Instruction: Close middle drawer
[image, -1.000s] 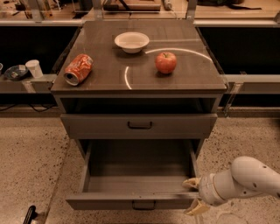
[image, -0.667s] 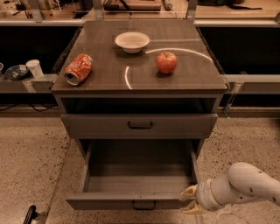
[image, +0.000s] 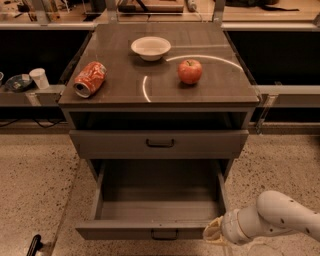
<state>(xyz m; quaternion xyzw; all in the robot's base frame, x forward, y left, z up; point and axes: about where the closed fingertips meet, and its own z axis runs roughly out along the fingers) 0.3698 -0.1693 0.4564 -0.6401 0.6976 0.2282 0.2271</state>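
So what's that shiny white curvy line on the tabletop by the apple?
Camera view: that is glare, a light reflecting as a bright arc on the cabinet top, curving past the apple; the middle drawer is dim inside, with the tool pale by its front right corner.

Middle drawer: the middle drawer (image: 125, 229) is standing pulled far out toward the camera, and its grey inside is showing.
Handle: a small dark handle (image: 165, 234) is sitting at the centre of its front.
Gripper: the gripper (image: 214, 234) is staying low at the right end of this front, very close to the corner; whether it is touching, I cannot tell.
Arm: a white arm (image: 280, 215) is reaching in from the lower right edge.
Top drawer: the top drawer (image: 110, 145) is sitting closed just above.
Cabinet top: the cabinet top (image: 120, 75) is carrying a white bowl (image: 150, 47) at the back, a red apple (image: 190, 71) to the right, and a red can (image: 90, 79) lying on its side at the left.
Side shelf: a white cup (image: 38, 78) is standing beside a dark dish (image: 17, 82).
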